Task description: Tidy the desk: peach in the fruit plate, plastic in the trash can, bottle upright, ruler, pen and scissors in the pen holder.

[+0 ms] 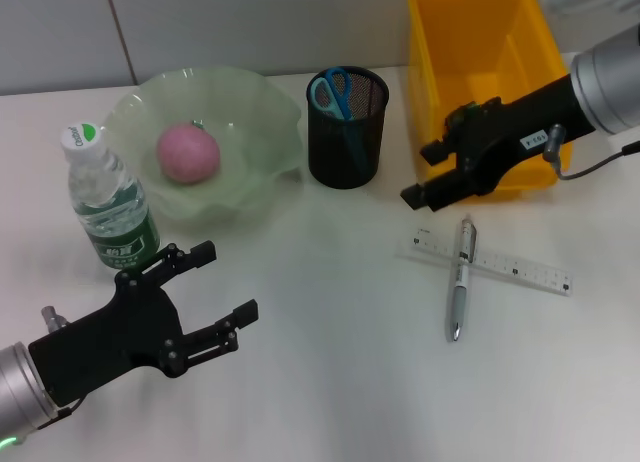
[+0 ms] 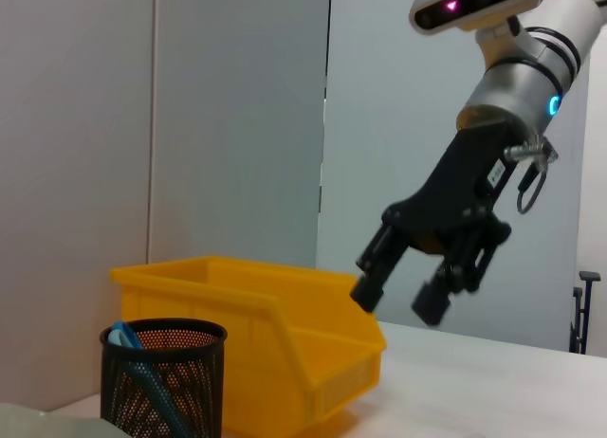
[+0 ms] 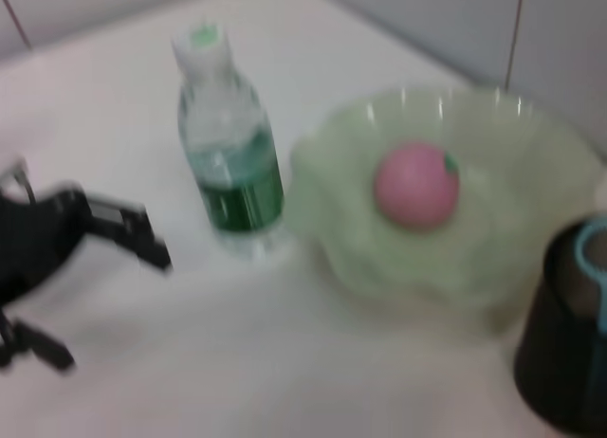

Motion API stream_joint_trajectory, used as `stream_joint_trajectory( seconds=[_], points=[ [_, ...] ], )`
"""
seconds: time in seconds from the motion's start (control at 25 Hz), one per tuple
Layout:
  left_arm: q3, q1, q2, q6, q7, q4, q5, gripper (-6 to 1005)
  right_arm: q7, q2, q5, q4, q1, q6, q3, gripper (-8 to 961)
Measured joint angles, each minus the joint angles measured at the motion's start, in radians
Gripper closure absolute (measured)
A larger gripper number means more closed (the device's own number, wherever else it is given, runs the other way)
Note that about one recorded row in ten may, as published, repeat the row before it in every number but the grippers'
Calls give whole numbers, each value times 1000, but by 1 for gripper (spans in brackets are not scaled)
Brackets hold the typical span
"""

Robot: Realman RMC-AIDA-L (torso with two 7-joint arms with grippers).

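Right gripper (image 1: 428, 174) open, empty, above silver pen (image 1: 460, 279) lying across clear plastic ruler (image 1: 492, 264) on white surface (image 1: 340, 332). Left gripper (image 1: 222, 292) open beside upright green-labelled water bottle (image 1: 108, 200). Pink peach (image 1: 187, 152) in green glass plate (image 1: 255, 107).

Pink peach (image 1: 188, 152) in a pale green fruit plate (image 1: 262, 107); black mesh pen holder (image 1: 346, 140) with blue-handled scissors (image 1: 331, 90); yellow bin (image 1: 480, 62); green-labelled bottle (image 1: 110, 200); silver pen (image 1: 461, 278); clear ruler (image 1: 520, 271); white surface (image 1: 340, 352).

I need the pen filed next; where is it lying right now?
In the head view the pen lies on the table at the robot's right, crossed over the ruler, just nearer than the right gripper and the yellow bin.
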State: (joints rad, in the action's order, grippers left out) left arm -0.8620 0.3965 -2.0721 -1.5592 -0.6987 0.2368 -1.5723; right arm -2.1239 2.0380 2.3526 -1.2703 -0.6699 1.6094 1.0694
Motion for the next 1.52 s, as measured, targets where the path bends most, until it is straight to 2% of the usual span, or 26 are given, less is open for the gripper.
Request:
stream_joint_trajectory(
  seconds=[0.2, 0.64, 1.12, 1.52],
  points=[
    [0, 1, 1, 0, 0, 0, 0, 157, 4, 12, 104, 26, -35, 8, 12, 273],
    [0, 7, 1, 1, -1, 0, 0, 157, 43, 14, 237, 149, -113, -36, 59, 274],
    [0, 11, 0, 2, -1, 0, 0, 157, 69, 15, 276, 279, -171, -124, 108, 303],
    [0, 10, 0, 2, -1, -1, 3, 157, 71, 27, 310, 346, -196, -180, 148, 332]
  ],
)
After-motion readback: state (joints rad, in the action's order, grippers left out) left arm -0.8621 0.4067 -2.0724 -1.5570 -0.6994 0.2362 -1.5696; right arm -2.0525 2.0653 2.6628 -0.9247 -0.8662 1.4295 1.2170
